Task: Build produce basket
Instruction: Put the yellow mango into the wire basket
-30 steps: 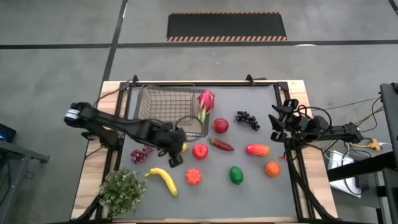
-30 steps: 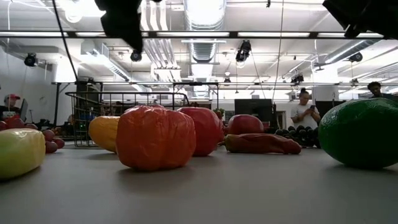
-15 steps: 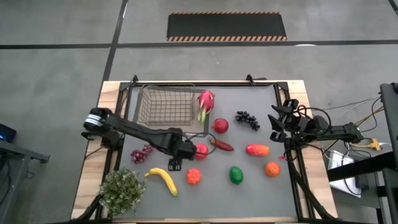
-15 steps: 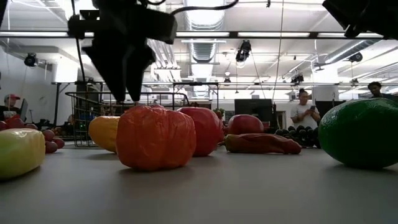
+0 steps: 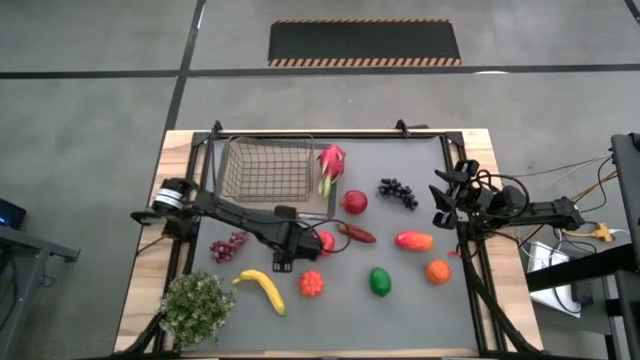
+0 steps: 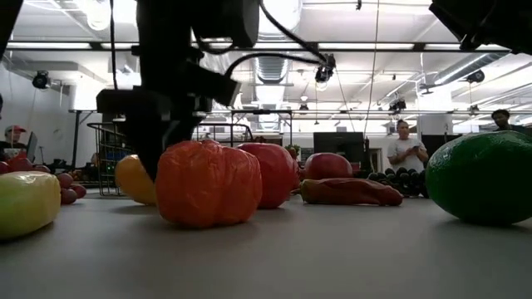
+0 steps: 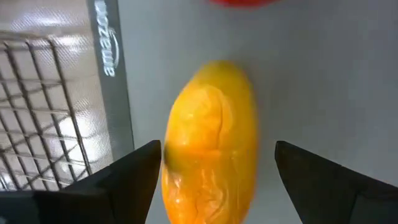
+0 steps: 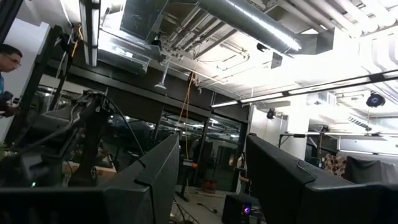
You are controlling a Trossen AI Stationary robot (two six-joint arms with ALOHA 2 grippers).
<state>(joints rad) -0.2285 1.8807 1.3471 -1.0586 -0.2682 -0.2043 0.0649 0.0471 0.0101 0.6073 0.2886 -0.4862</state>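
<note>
A yellow-orange mango (image 7: 211, 143) lies on the grey table mat, just in front of the wire basket (image 5: 265, 170). My left gripper (image 7: 214, 180) points down over the mango, open, one finger on each side of it. In the high view the left gripper (image 5: 290, 244) hides the mango; in the low view the mango (image 6: 133, 178) shows behind an orange-red fruit (image 6: 208, 183). The basket holds nothing that I can see. A pink dragon fruit (image 5: 330, 165) leans at its right side. My right gripper (image 8: 211, 180) waits open at the table's right edge, pointing up into the room. My left gripper straddles the mango across its narrow width, coming from above. One finger (image 7: 134, 171) stands right at the mango's side (image 7: 166, 155), and I cannot tell whether it touches. The other finger (image 7: 311, 177) is clear of it. The mango lies on the mat.
Around the left gripper lie a red apple (image 5: 325, 240), a red chili (image 5: 356, 234), red grapes (image 5: 226, 247), a banana (image 5: 262, 290) and the orange-red fruit (image 5: 311, 284). Farther right are black grapes (image 5: 397, 191), a green fruit (image 5: 380, 282) and an orange (image 5: 437, 271). A potted plant (image 5: 195, 305) stands near left.
My left gripper has come down from above the produce to the mat, over the mango, drifting a little toward the table's right edge. Its wrist has rolled and tipped steeper. The mango and the other produce have stayed where they were.
</note>
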